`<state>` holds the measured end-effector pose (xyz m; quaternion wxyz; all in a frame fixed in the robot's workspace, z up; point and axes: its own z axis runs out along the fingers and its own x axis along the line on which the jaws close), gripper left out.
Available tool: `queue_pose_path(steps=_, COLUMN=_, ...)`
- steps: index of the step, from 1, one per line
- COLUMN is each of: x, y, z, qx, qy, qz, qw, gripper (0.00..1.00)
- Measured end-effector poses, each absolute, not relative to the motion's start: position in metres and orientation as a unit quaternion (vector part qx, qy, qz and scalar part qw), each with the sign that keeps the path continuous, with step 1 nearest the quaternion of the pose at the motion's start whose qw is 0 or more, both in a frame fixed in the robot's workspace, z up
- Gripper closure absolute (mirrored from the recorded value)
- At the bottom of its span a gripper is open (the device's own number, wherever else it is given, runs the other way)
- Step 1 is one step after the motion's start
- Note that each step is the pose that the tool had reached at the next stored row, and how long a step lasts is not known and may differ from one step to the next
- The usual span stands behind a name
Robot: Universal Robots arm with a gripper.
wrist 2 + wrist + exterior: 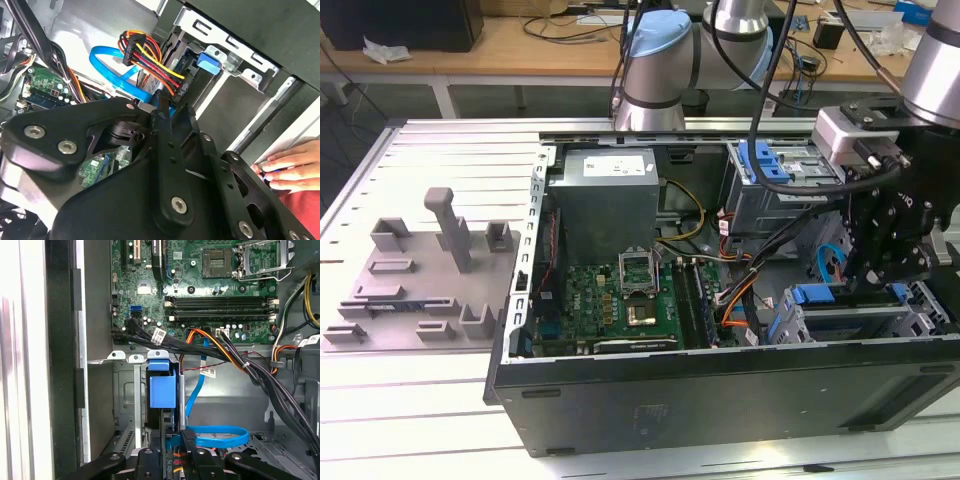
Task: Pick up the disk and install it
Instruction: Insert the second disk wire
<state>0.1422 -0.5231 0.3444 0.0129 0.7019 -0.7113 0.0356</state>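
The disk [162, 390] stands edge-on in the drive cage at the case's front corner, its blue carrier tab facing the motherboard. In the second wrist view the blue tab [207, 62] at the carrier's other end shows at the mouth of the metal cage. In the exterior view the carrier's blue end [812, 295] lies at the lower right of the open case. My gripper [875, 290] reaches down into that corner, right over the cage. Its tip [177, 440] is at the disk's cable end, beside a looped blue data cable [220, 435]. In the second wrist view the gripper [159, 107] is close to a bundle of coloured power wires [150, 55].
The open computer case [720, 380] lies on a slatted metal table, with the motherboard [610, 300] and power supply [605, 190] inside. A second cage with blue carriers [770, 165] sits at the back right. A grey fixture tray [420, 290] lies on the exterior view's left. A person's hand [290, 167] rests outside the case.
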Motion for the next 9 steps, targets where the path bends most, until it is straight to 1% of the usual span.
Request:
queue_pose_path(steps=4, x=0.142, y=-0.520, z=0.354, qx=0.702, qy=-0.711, qz=0.037, qw=0.014, gripper=0.70)
queue_pose_path(steps=9, x=0.142, y=-0.505, z=0.372, qx=0.702, qy=-0.711, qz=0.046, qw=0.023, gripper=0.70)
